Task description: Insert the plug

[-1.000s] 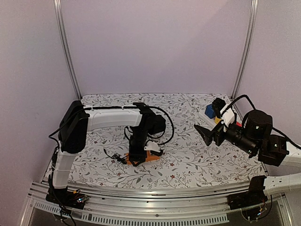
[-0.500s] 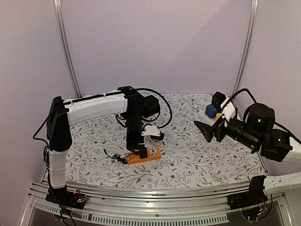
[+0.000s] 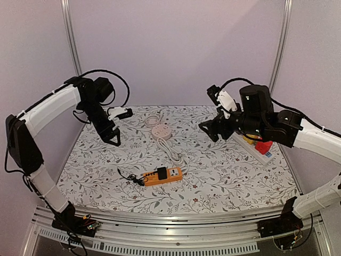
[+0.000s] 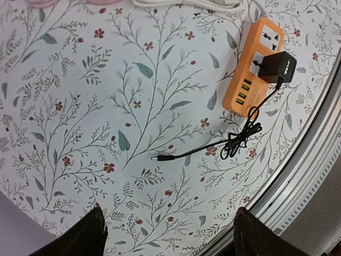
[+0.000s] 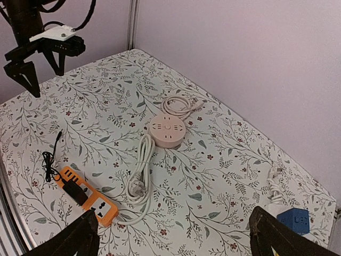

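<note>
You've got the plug (image 3: 161, 173) sitting in the orange strip (image 3: 173, 173) at the front centre of the table (image 3: 224, 186), with its thin cable (image 4: 202, 151) trailing off to the left. The left gripper (image 3: 111, 138) is up over the left rear, jaws wide apart and empty. The right gripper (image 3: 208, 132) is up on the right, also spread wide, holding nothing.

Left arm (image 3: 50, 105) and right arm (image 3: 314, 136) share white shells, black joints, looping black cables (image 3: 123, 84), seemingly dark fingers (image 4: 80, 240).
</note>
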Available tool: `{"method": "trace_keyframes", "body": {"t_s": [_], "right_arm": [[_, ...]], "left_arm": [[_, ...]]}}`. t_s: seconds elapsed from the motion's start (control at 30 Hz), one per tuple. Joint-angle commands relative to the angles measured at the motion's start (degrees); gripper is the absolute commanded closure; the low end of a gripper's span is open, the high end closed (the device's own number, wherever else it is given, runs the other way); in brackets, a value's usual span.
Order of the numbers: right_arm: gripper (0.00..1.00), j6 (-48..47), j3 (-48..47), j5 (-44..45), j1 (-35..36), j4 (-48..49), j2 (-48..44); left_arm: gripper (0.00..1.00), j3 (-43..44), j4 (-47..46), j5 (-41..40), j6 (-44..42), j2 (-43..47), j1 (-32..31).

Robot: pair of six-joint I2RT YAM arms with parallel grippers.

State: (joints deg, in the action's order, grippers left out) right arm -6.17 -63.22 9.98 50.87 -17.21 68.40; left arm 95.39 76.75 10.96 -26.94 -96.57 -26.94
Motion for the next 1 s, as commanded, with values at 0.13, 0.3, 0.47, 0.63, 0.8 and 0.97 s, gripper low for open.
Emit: {"method": "trace_keyframes", "body": {"t_s": [0.13,0.3,0.47,0.63,0.8,0.97], "right_arm": [[0.16,13.94,-17.38,0.55,-1.0,-15.22,23.18],[0.31,17.65,-24.85,-3.88,-0.83,-16.11,37.02],[0.39,17.63,-36.62,-4.31,-0.02,-21.12,50.62],[0.4,16.02,-48.35,-3.51,0.66,-29.36,61.68],[0.38,13.73,-50.78,-4.27,1.47,-31.91,65.31],[0.37,11.22,-51.05,-2.37,1.4,-32.58,65.9]], "left_arm": [[0.18,-16.25,-6.5,3.22,5.64,12.73,11.85],[0.13,-25.26,-11.64,3.84,5.99,20.87,14.08],[0.01,-29.28,-13.23,4.33,6.34,25.85,15.35],[0.0,-31.54,-14.59,6.28,6.16,28.57,16.27],[0.0,-31.41,-14.66,7.49,5.77,28.33,16.41],[0.0,-31.06,-14.64,8.26,5.84,27.35,16.41]]}}
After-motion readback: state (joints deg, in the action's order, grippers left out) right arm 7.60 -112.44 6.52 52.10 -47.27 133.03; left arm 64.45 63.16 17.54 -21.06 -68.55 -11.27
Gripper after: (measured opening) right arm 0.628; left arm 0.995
